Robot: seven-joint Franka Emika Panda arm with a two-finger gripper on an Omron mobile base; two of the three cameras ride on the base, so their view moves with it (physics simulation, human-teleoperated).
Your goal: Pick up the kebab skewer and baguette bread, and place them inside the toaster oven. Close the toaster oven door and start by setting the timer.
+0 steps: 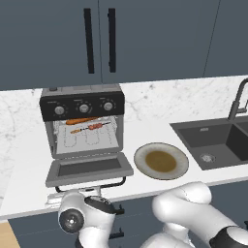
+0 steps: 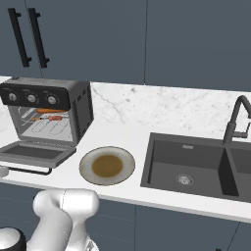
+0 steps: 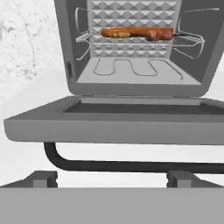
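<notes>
Below the toaster oven door [image 3: 113, 124], my gripper [image 3: 111, 178] spread and empty, I must lift its handle [image 3: 131, 165] next; food's loaded.

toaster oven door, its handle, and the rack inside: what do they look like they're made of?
Toaster oven door: looks like matte grey painted metal, uniform with no shine; its darker inset reads as glass.
Handle: smooth black bar, probably coated metal or plastic; the render leaves it open.
Wire rack: thin pale rods, likely bare steel wire, holding the baguette bread and the kebab skewer.
</notes>
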